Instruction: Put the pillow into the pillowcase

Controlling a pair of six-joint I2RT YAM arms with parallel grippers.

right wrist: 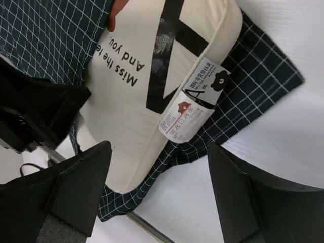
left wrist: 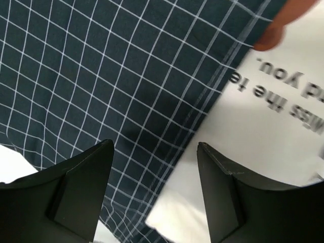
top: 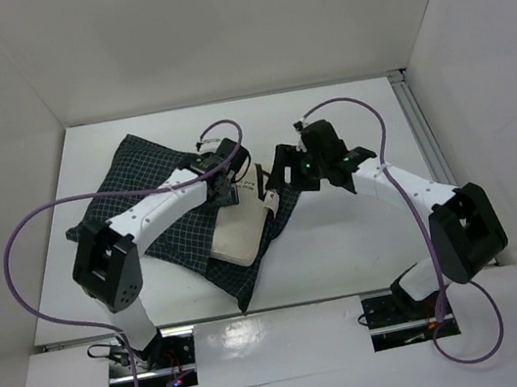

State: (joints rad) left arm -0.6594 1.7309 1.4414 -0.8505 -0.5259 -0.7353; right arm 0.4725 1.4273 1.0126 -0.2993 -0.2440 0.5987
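The dark checked pillowcase (top: 153,186) lies spread on the white table. The cream pillow (top: 242,234) lies at its right end, partly under the case's edge, its near end bare. My left gripper (top: 237,185) hangs open just above the case's hem (left wrist: 101,76), where the hem crosses the printed pillow (left wrist: 263,131); nothing is between its fingers (left wrist: 154,152). My right gripper (top: 281,178) is open over the pillow's side seam (right wrist: 131,126) and white tag (right wrist: 192,109), gripping nothing (right wrist: 159,152). Checked cloth (right wrist: 253,66) shows beneath the pillow.
White walls close in the table (top: 347,248) at the back and on both sides. A metal rail (top: 423,126) runs along the right edge. Purple cables loop from both arms. The left gripper's black body (right wrist: 35,116) shows in the right wrist view.
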